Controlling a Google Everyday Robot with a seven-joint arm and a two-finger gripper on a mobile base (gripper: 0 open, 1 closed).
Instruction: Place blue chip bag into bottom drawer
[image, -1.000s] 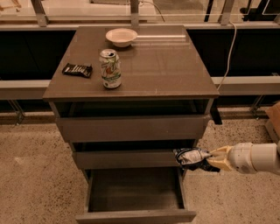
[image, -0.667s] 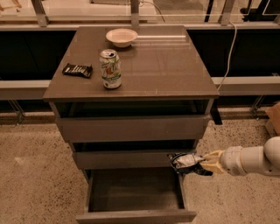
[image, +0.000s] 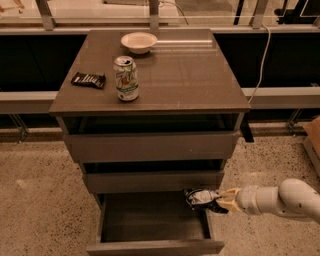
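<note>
The blue chip bag (image: 199, 198), dark blue with silver patches, is held in my gripper (image: 212, 201), which is shut on it. The white arm reaches in from the right at floor level. The bag hangs above the right inner side of the bottom drawer (image: 154, 246), which is pulled out with its dark interior exposed, just under the front of the middle drawer (image: 152, 181).
On the cabinet top stand a soda can (image: 126, 78), a black candy bar wrapper (image: 88, 79) and a white bowl (image: 138, 42). The top drawer (image: 150, 145) is slightly out. A cable (image: 259, 65) hangs at the right; a cardboard box (image: 313, 137) sits far right.
The gripper has carried the chip bag leftward, from beside the cabinet's right edge to over the right part of the open bottom drawer.
</note>
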